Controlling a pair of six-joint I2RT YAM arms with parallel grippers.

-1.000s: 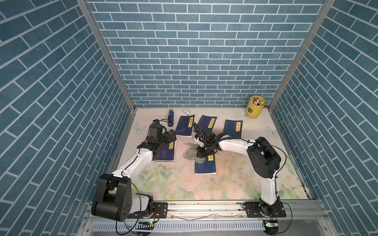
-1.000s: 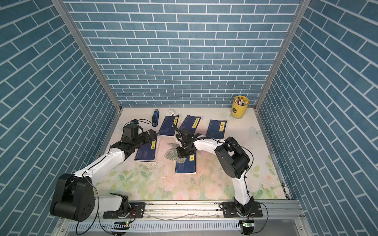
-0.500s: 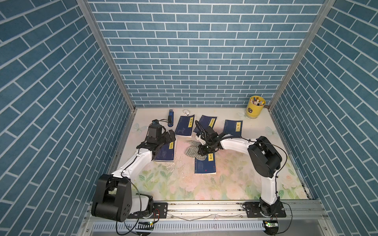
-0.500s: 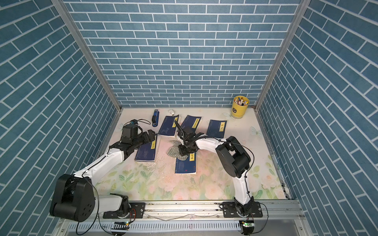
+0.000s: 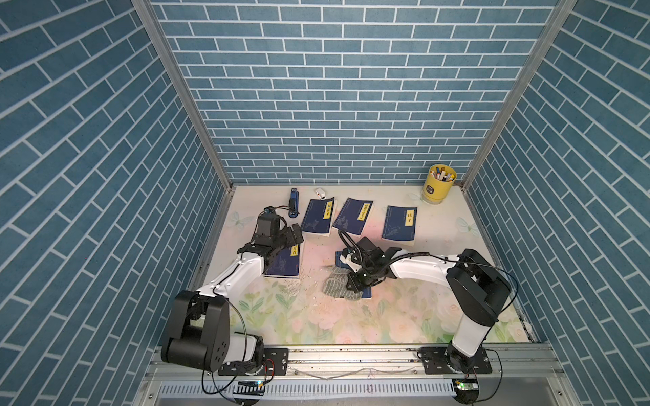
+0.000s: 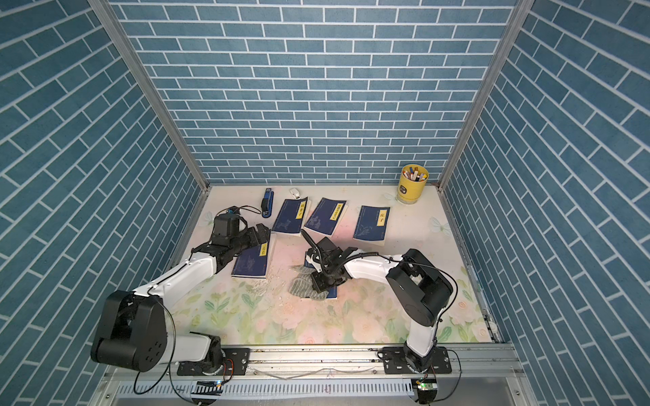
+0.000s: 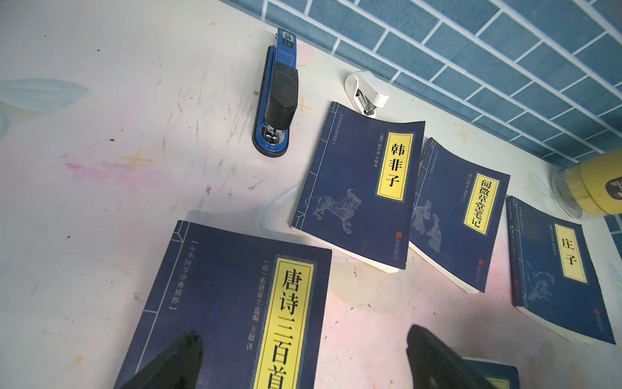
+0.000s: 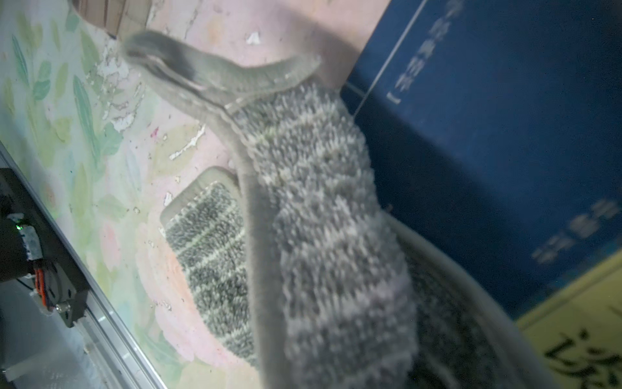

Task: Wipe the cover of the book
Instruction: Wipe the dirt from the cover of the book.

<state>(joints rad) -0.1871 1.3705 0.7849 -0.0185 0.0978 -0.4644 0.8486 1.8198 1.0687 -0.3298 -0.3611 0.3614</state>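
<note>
Well, the wiping step looks to be in hand: the right fingers (image 5: 357, 281) are pinched tight on the grey cloth (image 8: 319, 202), which drapes over one edge of the book (image 8: 505, 134) lying mid-surface and trails onto the surface (image 5: 387, 316) beside it. The left fingers (image 7: 178, 360) stand wide apart, empty, above a second book (image 7: 218, 286). Next, I'd judge, the cloth needs dragging flat across the bare blue cover, pressed down gently so the book doesn't slide.

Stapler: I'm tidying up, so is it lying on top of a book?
No, the stapler lies on the bare table, apart from the nearest book.
</note>
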